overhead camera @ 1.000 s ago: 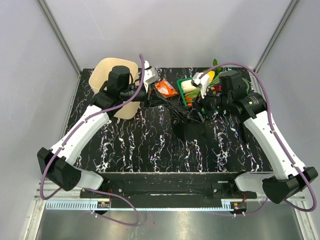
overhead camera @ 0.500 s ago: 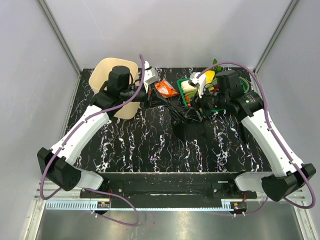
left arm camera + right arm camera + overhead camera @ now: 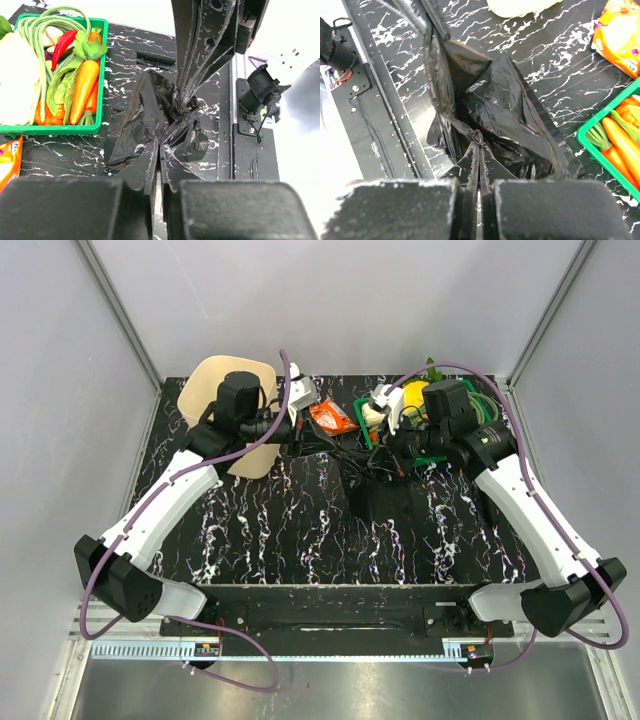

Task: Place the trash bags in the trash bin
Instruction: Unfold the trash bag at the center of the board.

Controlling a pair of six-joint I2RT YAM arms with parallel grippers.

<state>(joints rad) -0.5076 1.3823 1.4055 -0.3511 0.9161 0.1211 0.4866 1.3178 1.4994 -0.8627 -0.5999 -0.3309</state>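
While both arms are meeting over the middle of the black, white-veined marbled tabletop [image 3: 300, 540], the left gripper [image 3: 159, 150] is clenching its two fingers on one gathered corner of the thin, glossy, crinkled black plastic trash bag [image 3: 145, 110], and the right gripper [image 3: 479, 152] is pinching a twisted fold of the same bag from the opposite side. Neither claw is showing any gap between its fingertips. The bag is hanging as a loose sling between the two grips. Its long axis is running left to right across the table, and its slack bulk is sagging onto the tabletop on the near side, closer to the right gripper. The tall cream plastic trash bin with the rounded-square rim [image 3: 203, 390] is standing at the far left corner, directly beside the left wrist and on the far side of the left gripper from the bag. The left arm is therefore the nearer one to the bin, and the right arm is well apart from it. The coming move is probably turning on this layout: the bag is lying to the right of the bin, so it is needing to travel leftward and upward over the rim. The green plastic vegetable tray [image 3: 55, 129] and the orange snack wrapper [image 3: 330, 418] are lying just behind the stretched bag, apart from it.
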